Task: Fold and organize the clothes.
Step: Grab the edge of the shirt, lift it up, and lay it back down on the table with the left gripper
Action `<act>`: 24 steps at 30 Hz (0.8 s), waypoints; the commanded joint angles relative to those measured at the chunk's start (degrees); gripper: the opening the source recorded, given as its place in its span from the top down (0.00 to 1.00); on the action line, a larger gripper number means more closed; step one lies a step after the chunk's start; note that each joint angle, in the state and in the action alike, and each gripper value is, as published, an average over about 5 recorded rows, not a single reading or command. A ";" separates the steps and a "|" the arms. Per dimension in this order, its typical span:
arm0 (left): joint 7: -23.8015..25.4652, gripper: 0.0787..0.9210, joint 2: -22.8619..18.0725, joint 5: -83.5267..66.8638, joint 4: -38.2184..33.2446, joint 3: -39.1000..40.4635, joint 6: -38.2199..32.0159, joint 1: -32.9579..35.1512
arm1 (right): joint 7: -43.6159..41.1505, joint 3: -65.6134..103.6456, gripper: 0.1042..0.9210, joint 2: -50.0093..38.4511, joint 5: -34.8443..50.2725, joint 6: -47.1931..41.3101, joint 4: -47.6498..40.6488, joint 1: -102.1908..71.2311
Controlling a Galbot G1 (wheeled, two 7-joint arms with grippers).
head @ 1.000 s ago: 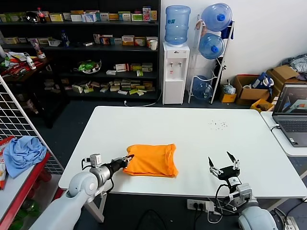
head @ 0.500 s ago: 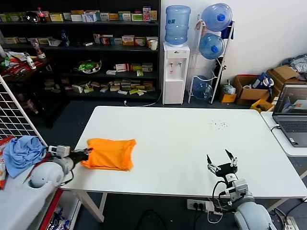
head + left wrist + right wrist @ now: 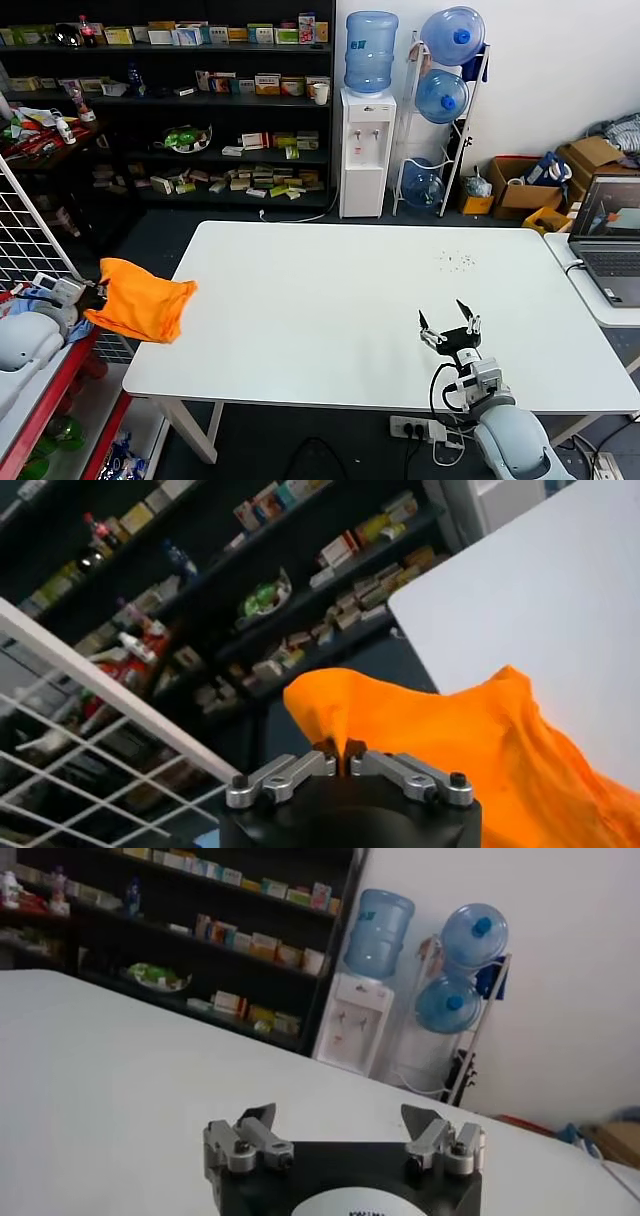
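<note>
The left gripper [image 3: 95, 297] is mostly visible at the left corner of the bright orange cotton T-shirt [image 3: 140, 308] in the head view; the left wrist view shows its fingers [image 3: 300, 770] pressed together, pinching a raised fold of the fabric. The T-shirt hangs bunched and wrinkled from that pinch, past the left edge of the white rectangular table [image 3: 390, 310]; no lettering is visible. The right gripper [image 3: 448, 328] rests above the table's near edge, fingers spread wide, holding nothing.
</note>
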 commanded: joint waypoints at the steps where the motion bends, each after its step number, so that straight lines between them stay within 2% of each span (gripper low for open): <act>1: 0.50 0.94 7.14 6.45 1.78 2.24 -0.75 -4.61 | 0.07 -1.00 0.12 0.62 -0.19 0.25 -1.48 1.75; 8: 0.18 0.94 3.65 7.32 1.35 2.83 -0.85 -4.58 | 0.11 -1.00 0.12 1.11 -0.68 0.23 -1.63 1.43; 17: -4.86 0.94 -7.24 3.75 -5.51 2.43 2.20 -1.90 | 0.49 -1.12 0.12 2.37 -2.38 -0.46 -1.31 0.61; 24: -9.36 0.94 -10.27 -5.07 -15.10 3.85 6.23 -0.90 | 0.58 0.18 0.12 2.71 -2.95 -0.38 -1.27 -0.60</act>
